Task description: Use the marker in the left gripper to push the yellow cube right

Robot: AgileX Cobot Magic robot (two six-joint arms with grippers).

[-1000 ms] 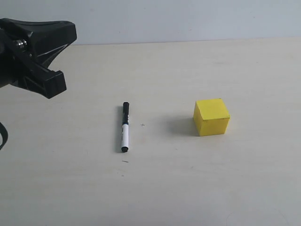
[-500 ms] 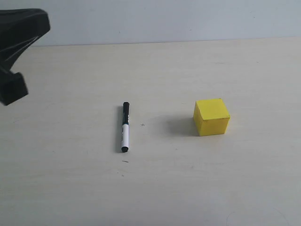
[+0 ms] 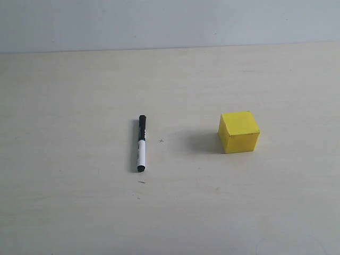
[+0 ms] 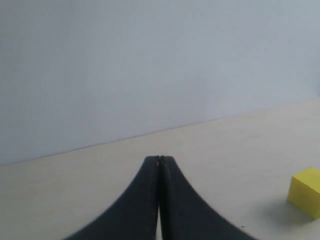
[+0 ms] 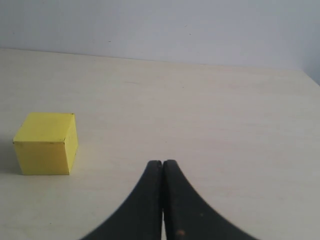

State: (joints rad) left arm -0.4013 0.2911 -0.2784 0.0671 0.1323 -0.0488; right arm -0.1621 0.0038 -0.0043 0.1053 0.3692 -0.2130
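The marker (image 3: 141, 143) lies flat on the table, black cap pointing away, free of any gripper. To its right, about a cube's width or more away, sits the yellow cube (image 3: 239, 132), also seen in the left wrist view (image 4: 306, 192) and the right wrist view (image 5: 46, 143). Neither arm shows in the exterior view. My left gripper (image 4: 160, 159) is shut with nothing between its fingers, hovering over bare table. My right gripper (image 5: 162, 163) is shut and empty too, with the cube off to one side.
The pale wooden table (image 3: 79, 212) ends at a grey wall (image 3: 170, 21) behind. A small dark speck (image 3: 161, 141) lies between marker and cube.
The left arm has drawn back out of the exterior view to the left. The marker and cube have not moved.
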